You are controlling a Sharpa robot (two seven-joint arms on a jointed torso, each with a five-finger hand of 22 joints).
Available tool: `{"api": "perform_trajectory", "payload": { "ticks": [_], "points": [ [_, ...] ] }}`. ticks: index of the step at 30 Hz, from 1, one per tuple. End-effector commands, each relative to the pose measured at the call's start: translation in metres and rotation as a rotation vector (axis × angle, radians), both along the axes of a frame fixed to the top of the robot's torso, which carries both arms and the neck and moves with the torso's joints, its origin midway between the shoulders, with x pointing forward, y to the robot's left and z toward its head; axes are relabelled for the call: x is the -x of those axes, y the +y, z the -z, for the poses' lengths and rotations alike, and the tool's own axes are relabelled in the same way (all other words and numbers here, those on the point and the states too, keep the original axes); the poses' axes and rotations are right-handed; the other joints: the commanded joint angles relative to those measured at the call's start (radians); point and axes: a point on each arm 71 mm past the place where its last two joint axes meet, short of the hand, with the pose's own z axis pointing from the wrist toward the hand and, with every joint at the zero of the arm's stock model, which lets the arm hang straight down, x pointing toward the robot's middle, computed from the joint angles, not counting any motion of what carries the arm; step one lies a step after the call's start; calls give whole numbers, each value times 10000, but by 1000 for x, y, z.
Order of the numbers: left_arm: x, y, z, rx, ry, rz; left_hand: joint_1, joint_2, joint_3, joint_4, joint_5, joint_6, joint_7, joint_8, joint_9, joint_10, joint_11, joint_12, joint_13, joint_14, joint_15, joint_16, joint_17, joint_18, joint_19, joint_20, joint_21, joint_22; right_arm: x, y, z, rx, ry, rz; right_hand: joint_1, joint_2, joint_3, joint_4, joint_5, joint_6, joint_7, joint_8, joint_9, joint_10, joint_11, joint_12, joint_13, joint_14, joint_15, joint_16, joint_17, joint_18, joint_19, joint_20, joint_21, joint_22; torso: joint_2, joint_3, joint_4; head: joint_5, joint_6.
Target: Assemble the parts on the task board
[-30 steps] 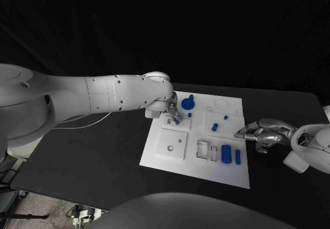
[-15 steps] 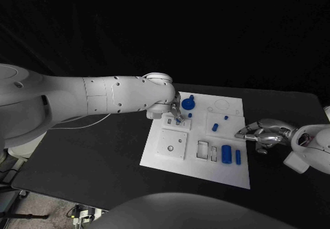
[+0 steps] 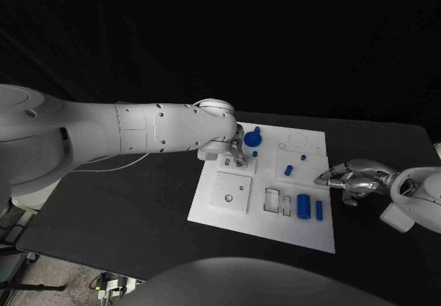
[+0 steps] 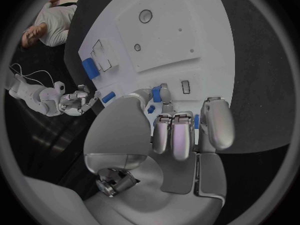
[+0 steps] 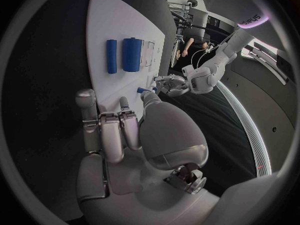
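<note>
The board (image 3: 266,213) is seen lying flat on the table (image 3: 129,191), its long axis running from the robot's side away toward the far edge.

The left hand (image 3: 232,150) is placed over the board's far left part. A small blue part (image 4: 157,94) is seen between its fingertips, just above a small slot (image 4: 185,87) in the board; the part is taken as pinched, though its long axis cannot be told.

The right hand (image 3: 354,182) is found above the table just beside the board's right edge. Its fingers are curled in, with nothing seen in them.

Two blue cylinders are recorded lying side by side near the board's right edge, toward its near end: a thick one (image 3: 303,206) and a thin one (image 3: 318,210). Both long axes run parallel to the board's long axis.

A short blue peg (image 3: 287,170) is noted mid-board, tilted slightly off that axis. A blue round knob (image 3: 252,138) is seen near the board's far edge, just beside the left hand. A small blue piece (image 3: 303,157) is seen beyond the peg.
</note>
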Motion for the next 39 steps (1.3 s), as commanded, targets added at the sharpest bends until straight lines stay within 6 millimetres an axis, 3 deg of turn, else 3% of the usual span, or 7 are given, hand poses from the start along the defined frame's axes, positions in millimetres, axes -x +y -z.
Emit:
{"api": "perform_trajectory", "payload": {
  "ticks": [1,7,39],
  "points": [
    [1,7,2,-1225,337,-752,-123,16,56,2,-39,533,-437,81,28,1054,-63,24,2629,1071,-73,25,2633,83,194,-79,36,1904,2,-1,4,171,197,-108,72,-67,67,-17,27,-45,7,-34,-12,-104,-7,-68,1672,-20,69,-45,1876,165,-86,-8,-64,515,5,6,-2,49,2],
    [1,4,2,-1230,347,-740,-136,27,82,0,-40,542,-444,98,46,1054,-69,24,2629,1071,-78,25,2633,83,197,-83,40,1905,3,-1,4,170,202,-111,61,-79,87,-14,27,-48,5,-36,-15,-172,-8,-115,1629,-83,68,-88,1828,177,-132,-8,-137,492,11,-9,-18,48,2],
    [0,5,-2,-1878,-351,-229,-139,42,234,-45,-58,458,-453,86,92,1054,-84,24,2629,1071,-94,25,2633,89,191,-101,5,1895,3,-1,6,159,234,-97,35,-109,133,-4,19,-83,4,-59,-29,-296,-11,-207,1545,-203,66,-173,1732,197,-203,-8,-278,448,10,-7,-6,46,2]
  ]
}}
